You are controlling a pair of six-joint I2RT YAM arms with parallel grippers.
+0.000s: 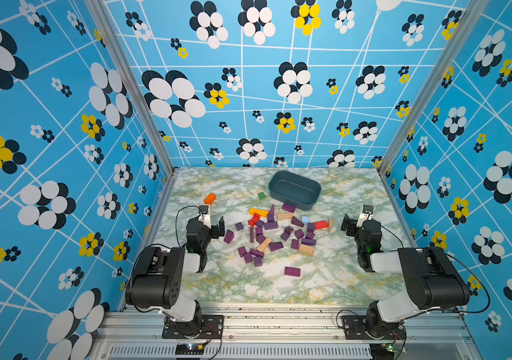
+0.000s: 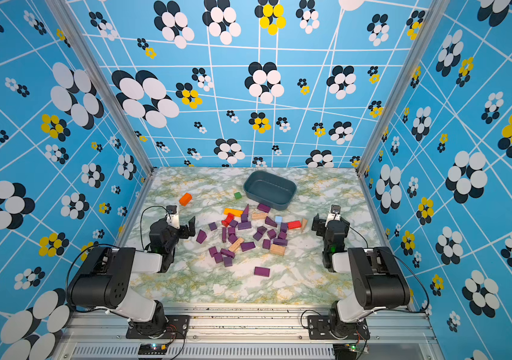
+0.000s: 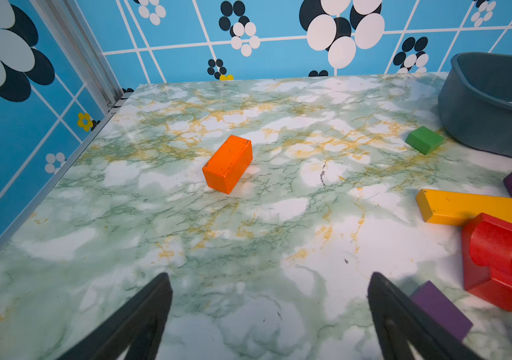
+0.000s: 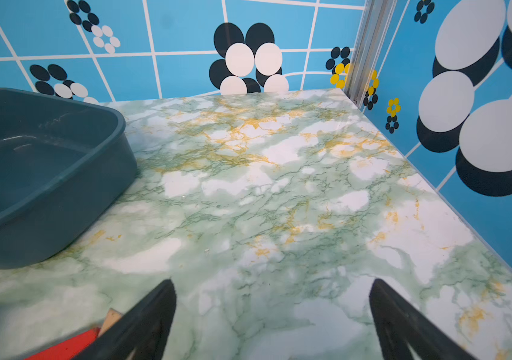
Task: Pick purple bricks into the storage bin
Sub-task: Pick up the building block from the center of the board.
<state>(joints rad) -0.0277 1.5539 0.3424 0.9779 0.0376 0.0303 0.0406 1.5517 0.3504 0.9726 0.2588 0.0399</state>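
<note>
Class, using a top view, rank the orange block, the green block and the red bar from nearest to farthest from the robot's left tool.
1. The orange block: just beyond the left tool, toward the back wall.
2. The green block: also toward the back, but nearer the middle.
3. The red bar: far over on the robot's right side.

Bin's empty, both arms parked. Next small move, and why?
Probably shift the left tool sideways over the purple brick just beside it and lower onto it. That tool is open and empty, the brick lies closest to it with room around it, and the storage bin holds nothing yet.
</note>
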